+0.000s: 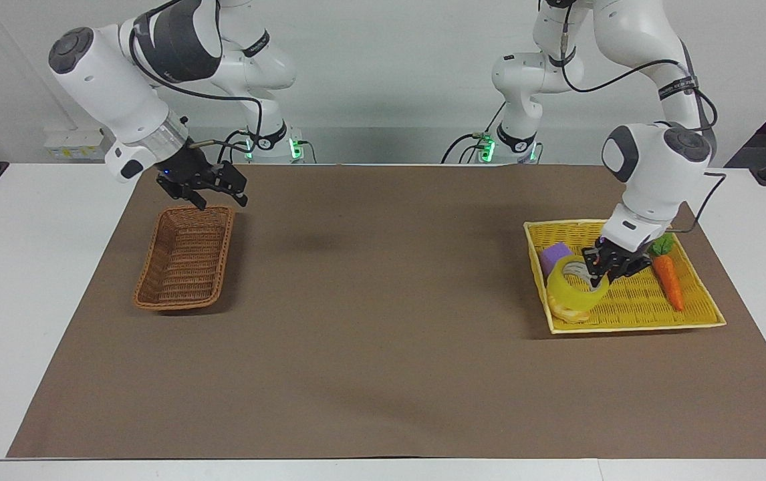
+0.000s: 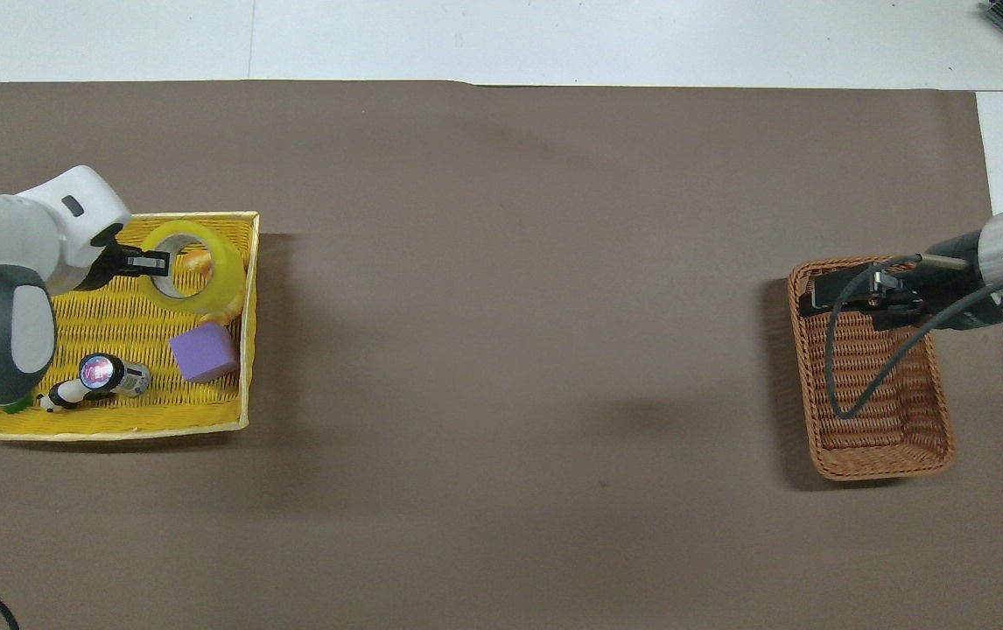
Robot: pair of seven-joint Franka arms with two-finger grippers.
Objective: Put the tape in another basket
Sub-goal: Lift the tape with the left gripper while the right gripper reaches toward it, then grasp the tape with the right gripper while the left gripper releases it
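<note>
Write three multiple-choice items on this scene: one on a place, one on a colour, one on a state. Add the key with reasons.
1. Where is the tape?
A. in the brown basket
B. held over the yellow tray
C. on the bare mat

2. What colour is the cube?
A. purple
B. green
C. red

3. What is the left pincer doing?
A. hanging open
B. shut on the carrot
C. shut on the tape

Key: 1 B, the roll hangs above the yellow tray. 2 A, it shows purple beside the tray's wall. 3 C, a finger passes through the roll's core.
</note>
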